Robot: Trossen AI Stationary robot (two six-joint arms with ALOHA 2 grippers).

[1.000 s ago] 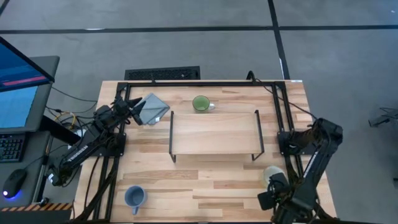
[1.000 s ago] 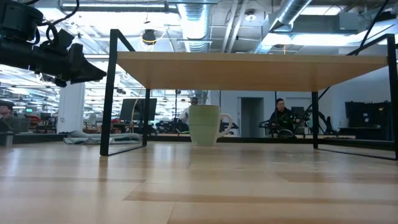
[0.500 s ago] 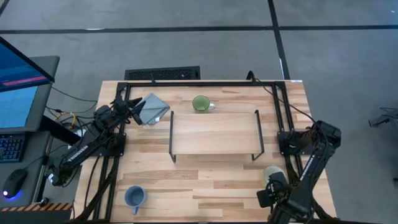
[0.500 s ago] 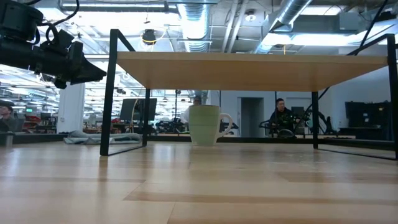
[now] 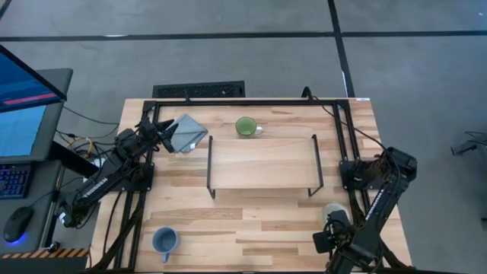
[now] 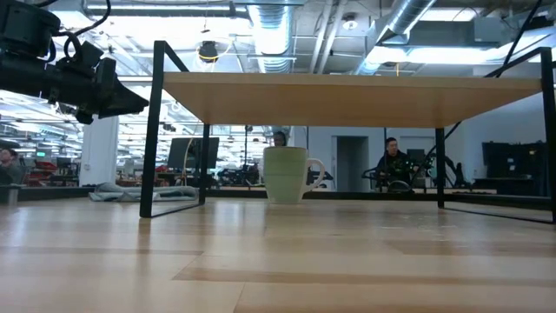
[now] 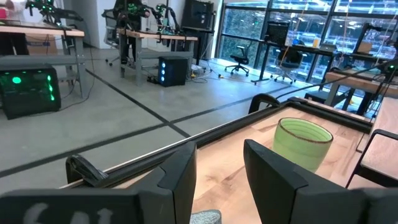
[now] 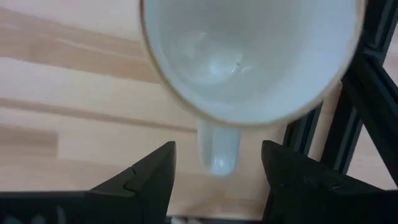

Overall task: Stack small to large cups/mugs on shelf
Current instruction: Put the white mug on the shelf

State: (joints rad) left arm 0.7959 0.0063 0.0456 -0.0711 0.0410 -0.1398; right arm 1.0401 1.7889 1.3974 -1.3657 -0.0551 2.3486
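Observation:
The cream-white mug [image 8: 249,56] stands upright near the table's right near corner [image 5: 332,211], seen from straight above in the right wrist view. My right gripper [image 8: 217,155] hangs open over it [image 5: 333,222], one finger on each side of the handle [image 8: 217,149] without touching. The green mug [image 5: 246,126] stands behind the shelf [image 5: 262,164], also in the low view [image 6: 285,174] and the left wrist view [image 7: 301,143]. The blue mug [image 5: 164,240] stands near the left near corner. My left gripper [image 5: 166,134] waits open above the grey cloth [image 5: 186,132].
The shelf board [image 6: 347,97] carries nothing and rests on black wire legs [image 6: 155,130]. A black frame rail [image 8: 367,106] runs close beside the cream mug. Bare tabletop [image 5: 251,224] lies between the blue and cream mugs. People sit in the room beyond.
My right arm has lowered slightly over the cream mug. The mugs, the cloth and my left arm have stayed where they were.

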